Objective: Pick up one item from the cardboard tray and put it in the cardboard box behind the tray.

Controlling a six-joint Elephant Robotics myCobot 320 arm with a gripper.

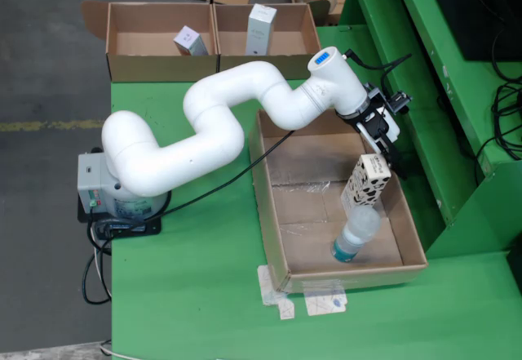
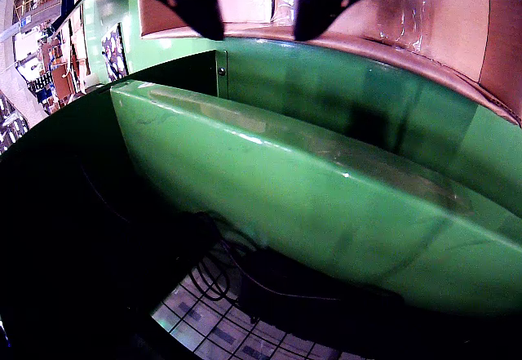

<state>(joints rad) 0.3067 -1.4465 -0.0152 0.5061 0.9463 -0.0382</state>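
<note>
From the fixed view, I judge the pick is barely begun: nothing has left the cardboard tray [image 1: 273, 213] in the centre right of the frame. The fingers [image 1: 390, 149] sit at the tray's right wall, right at the top of a patterned white carton [image 1: 364, 182] that leans against that wall. I cannot tell if they grip it; in the wrist view the two dark fingertips [image 2: 196, 5] at the top edge stand apart with nothing visible between them. A clear plastic bottle [image 1: 355, 233] with a blue cap lies below the carton on the tray's taped floor.

The two cardboard boxes [image 1: 126, 58] in the upper left already hold one small white carton each. Everything rests on a glossy green surface [image 1: 196, 295]. Lifting and carrying are all left.
</note>
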